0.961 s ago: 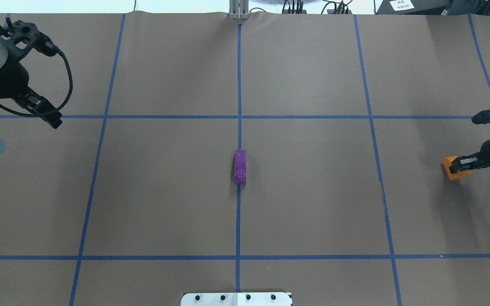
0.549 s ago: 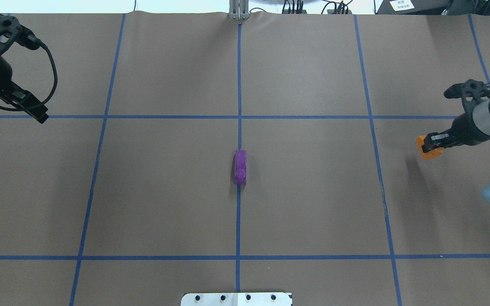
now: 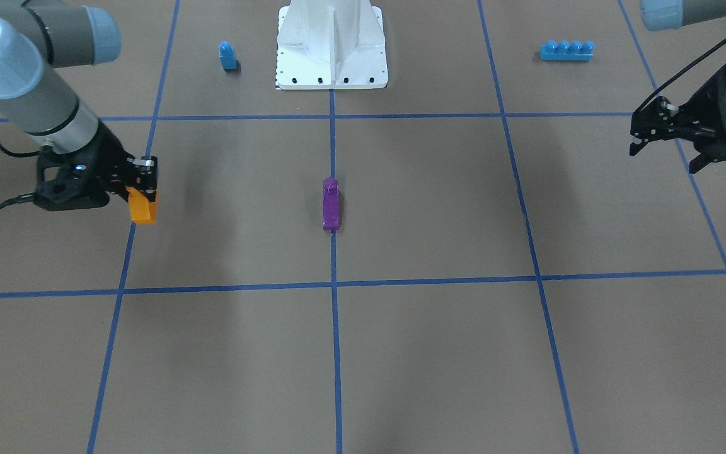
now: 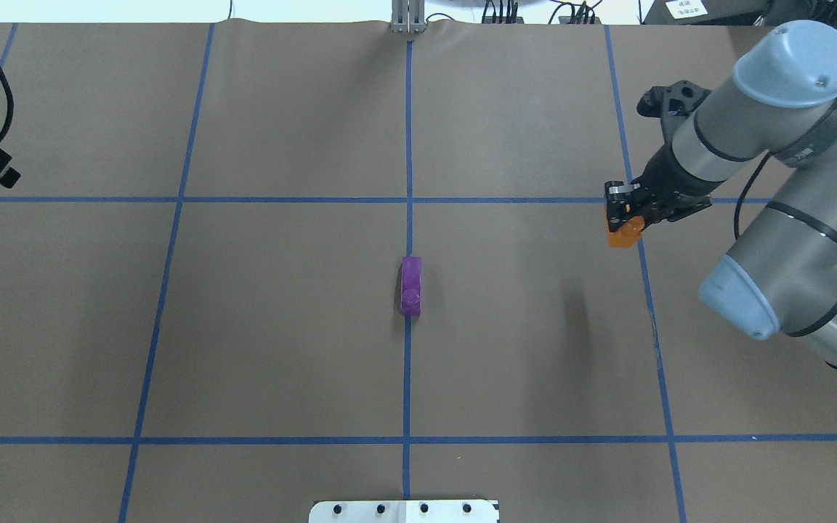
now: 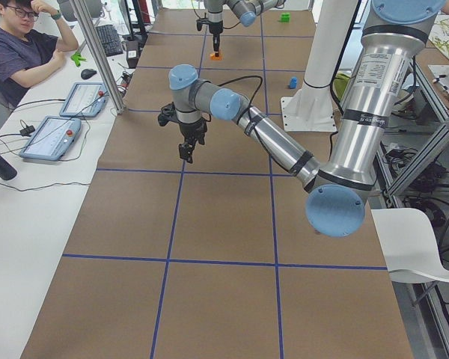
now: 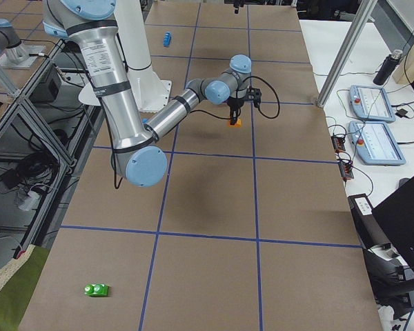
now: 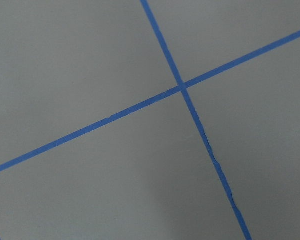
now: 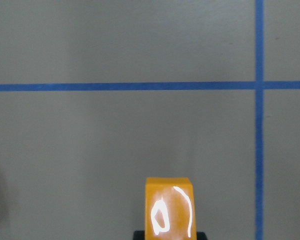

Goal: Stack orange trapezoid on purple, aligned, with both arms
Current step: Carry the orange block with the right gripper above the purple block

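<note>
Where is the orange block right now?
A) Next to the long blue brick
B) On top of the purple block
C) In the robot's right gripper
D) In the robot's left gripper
C: the right gripper is shut on the orange block, off to one side of the purple block, which lies alone on the table with nothing on it.

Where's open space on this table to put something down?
Bare paper flanks the purple block on both sides; the row nearer the operators is open. Busier: the robot's edge, with white base, blue block and blue brick, and around the right gripper holding the orange trapezoid.
</note>
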Controlling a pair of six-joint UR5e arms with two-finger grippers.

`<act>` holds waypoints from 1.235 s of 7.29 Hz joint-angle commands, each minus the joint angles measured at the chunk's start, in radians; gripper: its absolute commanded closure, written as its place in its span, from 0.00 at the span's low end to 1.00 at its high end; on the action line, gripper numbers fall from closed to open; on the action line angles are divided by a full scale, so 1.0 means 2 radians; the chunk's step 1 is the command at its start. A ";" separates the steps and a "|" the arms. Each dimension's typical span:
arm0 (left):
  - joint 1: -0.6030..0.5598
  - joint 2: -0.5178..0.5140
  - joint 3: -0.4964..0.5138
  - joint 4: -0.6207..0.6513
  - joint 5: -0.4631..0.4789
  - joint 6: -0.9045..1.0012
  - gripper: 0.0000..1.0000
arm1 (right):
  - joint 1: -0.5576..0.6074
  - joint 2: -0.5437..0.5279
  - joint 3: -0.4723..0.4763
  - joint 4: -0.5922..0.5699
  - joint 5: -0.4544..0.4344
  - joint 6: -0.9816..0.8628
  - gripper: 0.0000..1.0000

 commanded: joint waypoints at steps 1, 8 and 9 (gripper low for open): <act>-0.008 0.011 0.002 -0.001 -0.003 0.001 0.00 | -0.060 0.075 -0.021 -0.005 -0.049 0.113 1.00; -0.007 0.019 0.003 -0.001 -0.003 0.001 0.00 | -0.152 0.225 -0.143 -0.048 -0.108 0.197 1.00; -0.006 0.019 0.003 -0.001 -0.003 0.001 0.00 | -0.154 0.223 -0.143 -0.048 -0.109 0.174 1.00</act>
